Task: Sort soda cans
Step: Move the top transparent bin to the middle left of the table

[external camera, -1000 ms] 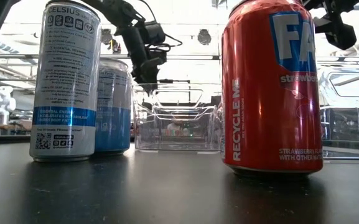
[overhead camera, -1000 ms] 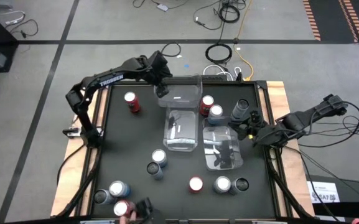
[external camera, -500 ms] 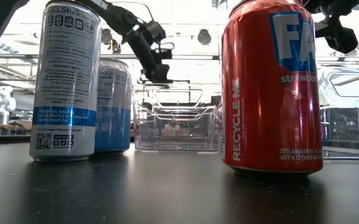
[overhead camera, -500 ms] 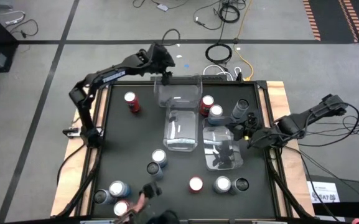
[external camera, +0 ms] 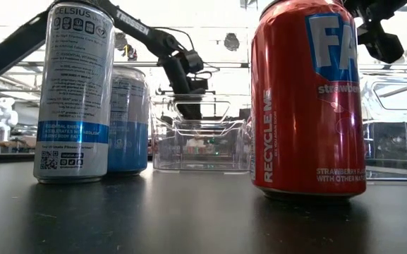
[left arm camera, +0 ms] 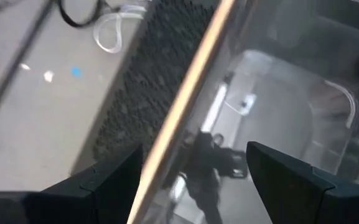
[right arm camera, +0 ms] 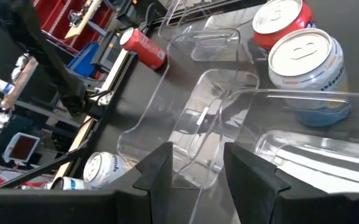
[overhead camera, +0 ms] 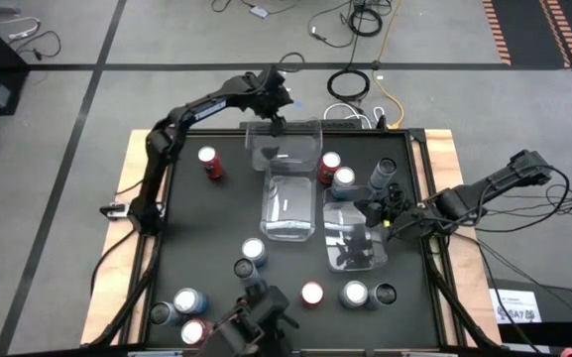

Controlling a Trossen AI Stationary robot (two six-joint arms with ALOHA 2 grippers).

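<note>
3 clear bins (overhead camera: 290, 203) hold no cans.

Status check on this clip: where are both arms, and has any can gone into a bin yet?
Left gripper open, empty, over far bin. Right gripper empty, beside right bin. Bins empty; cans all on table. Person's hand at near edge.

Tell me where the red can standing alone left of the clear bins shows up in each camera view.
High view: red can, upper left of the table, left of the clear bins.
Low view: cannot pick it out.
Left wrist view: not in it.
Right wrist view: near the top, left of centre, beyond the bins.
Shared landmark: the clear bins.
</note>
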